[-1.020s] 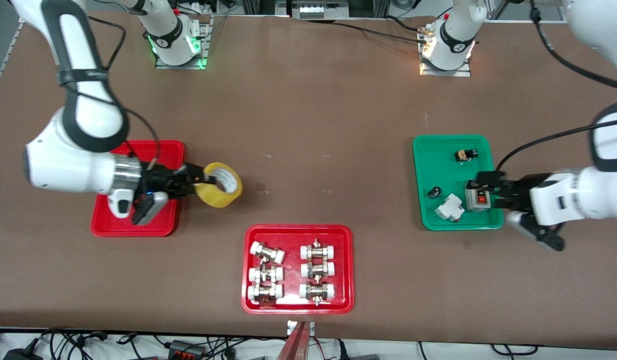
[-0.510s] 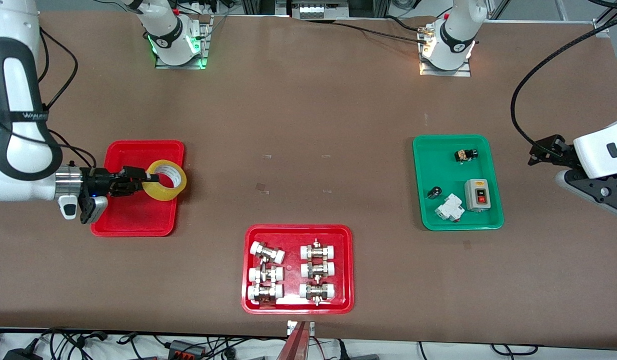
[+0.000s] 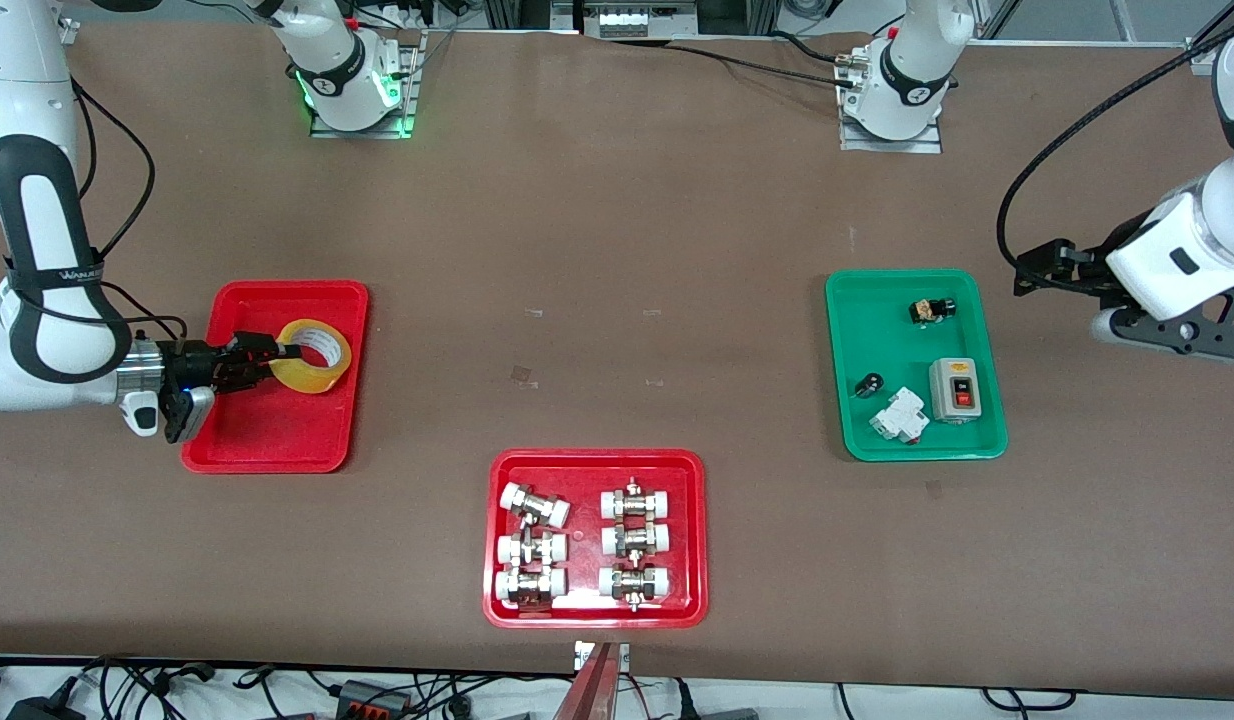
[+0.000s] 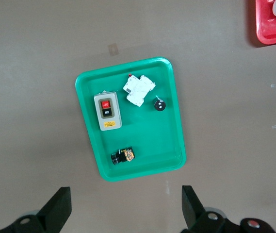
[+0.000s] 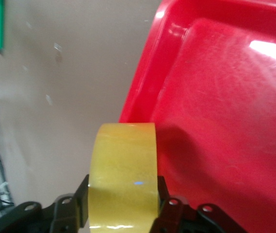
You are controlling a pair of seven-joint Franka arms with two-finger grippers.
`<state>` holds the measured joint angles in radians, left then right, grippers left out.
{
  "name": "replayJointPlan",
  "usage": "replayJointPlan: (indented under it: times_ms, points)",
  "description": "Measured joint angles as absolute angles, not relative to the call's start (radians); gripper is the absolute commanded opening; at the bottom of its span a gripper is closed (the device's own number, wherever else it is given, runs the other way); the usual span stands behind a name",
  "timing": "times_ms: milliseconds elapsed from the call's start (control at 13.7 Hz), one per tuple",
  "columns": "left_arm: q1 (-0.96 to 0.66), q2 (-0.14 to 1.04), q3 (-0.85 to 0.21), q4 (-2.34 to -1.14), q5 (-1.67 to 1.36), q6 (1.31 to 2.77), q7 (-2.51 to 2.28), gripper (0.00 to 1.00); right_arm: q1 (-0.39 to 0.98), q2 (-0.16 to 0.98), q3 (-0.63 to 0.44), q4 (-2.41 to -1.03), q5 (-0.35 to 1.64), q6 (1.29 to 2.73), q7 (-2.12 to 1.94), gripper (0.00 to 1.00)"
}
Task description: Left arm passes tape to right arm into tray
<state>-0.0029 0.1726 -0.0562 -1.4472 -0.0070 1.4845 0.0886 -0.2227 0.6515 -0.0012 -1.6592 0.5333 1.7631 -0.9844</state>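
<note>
While right claw (image 3: 262,358) grips tape (image 3: 315,356) over tray (image 3: 277,440), left claw (image 4: 123,213) tips in view.

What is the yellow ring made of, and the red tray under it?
The tape looks like see-through yellow plastic film wound on a pale core, smooth and slightly glossy. The tray looks like hard shiny plastic: light glints off its floor in the right wrist view.

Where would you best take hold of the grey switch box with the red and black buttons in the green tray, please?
Probably across the two long sides of the switch box, coming straight down from above. It lies flat in the green tray with free room along both long sides, and the left gripper is open.
</note>
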Motion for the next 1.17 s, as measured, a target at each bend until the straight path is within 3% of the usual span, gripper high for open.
replayJointPlan:
  times_ms: [364, 656, 1166]
  points:
    - [-0.001, 0.123, -0.057, -1.508, -0.009, 1.481, 0.086, 1.0, -0.169, 0.631, 0.008, -1.638, 0.298, 1.889, -0.985, 1.0]
    - [-0.001, 0.12, -0.06, -1.509, -0.01, 1.48, 0.084, 1.0, -0.096, 0.544, 0.009, -1.624, 0.158, 1.918, -0.879, 1.0]
    - [0.006, 0.11, -0.058, -1.507, -0.01, 1.487, 0.083, 1.0, -0.023, 0.265, 0.01, -1.621, 0.039, 1.695, -0.332, 1.0]
